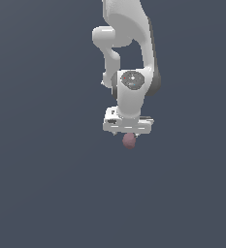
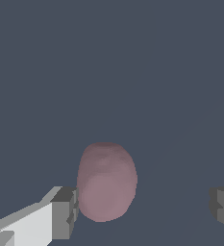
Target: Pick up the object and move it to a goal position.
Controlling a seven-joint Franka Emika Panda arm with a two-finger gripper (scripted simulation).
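Note:
The object point(image 1: 129, 140) is a small dusky pink-mauve egg-like blob, seen just under the white gripper point(image 1: 128, 131) in the exterior view. In the wrist view the object point(image 2: 106, 181) stands upright between the gripper's fingers, off-centre. One grey finger pad point(image 2: 65, 213) is right beside it, touching or almost touching. The other pad point(image 2: 222, 207) is well apart from it. The gripper point(image 2: 142, 207) is open and much wider than the object. In the exterior view the fingertips are not distinct.
The white arm point(image 1: 129, 43) comes down from the top of the exterior view. Around it is only a plain dark grey-blue surface point(image 1: 46, 184), with no other objects or edges in view.

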